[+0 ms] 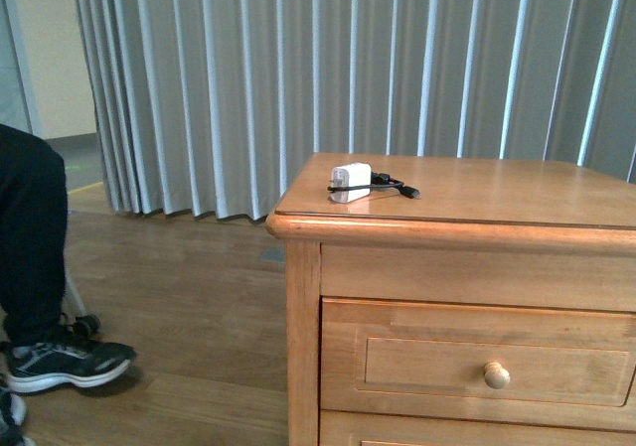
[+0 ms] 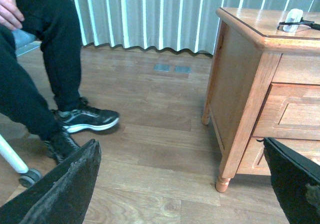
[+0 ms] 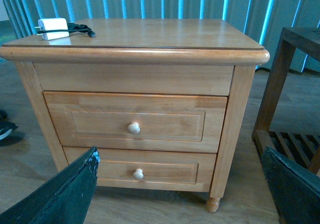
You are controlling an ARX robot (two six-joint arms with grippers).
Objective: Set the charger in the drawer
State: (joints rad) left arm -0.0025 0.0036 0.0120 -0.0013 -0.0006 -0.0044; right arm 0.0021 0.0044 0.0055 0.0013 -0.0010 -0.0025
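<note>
Charger: the white charger (image 1: 351, 183) lies on top of the bedside cabinet (image 1: 303, 347), near the cabinet's front left corner. Its thin black cable (image 1: 397, 185) crosses it and trails toward the middle of the top.
Drawer: the upper drawer (image 3: 100, 119) sits shut in the cabinet front, with a round pale knob (image 3: 133, 128) at its centre. The lower drawer (image 3: 165, 170) beneath it is shut too.
Cut off: the front view crops the cabinet's right side and shows only a sliver of the lower drawer. The left wrist view crops the upper drawer short of its knob and catches the charger at the frame's edge.
Hard to make out: the cable's far end is too small to read, and the charger's prongs cannot be told.
Person: well apart to the cabinet's left, seen only as black trouser legs (image 2: 55, 49), a sneaker (image 2: 87, 119) and part of a hand (image 2: 9, 12).
Stand: a dark wooden stand (image 3: 280, 69) is just beside the cabinet's right side, partly out of frame.
Left pincer: the left pincer (image 2: 180, 146) is low, off the cabinet's left side and clear of it. Its fingers (image 2: 65, 189) are spread wide with nothing between them.
Right pincer: the right pincer (image 3: 180, 154) faces the cabinet's front, aimed at about the lower drawer and not touching it. It is spread wide and holds nothing.
Arms: only the finger ends show, so the joint pose cannot be told.
</note>
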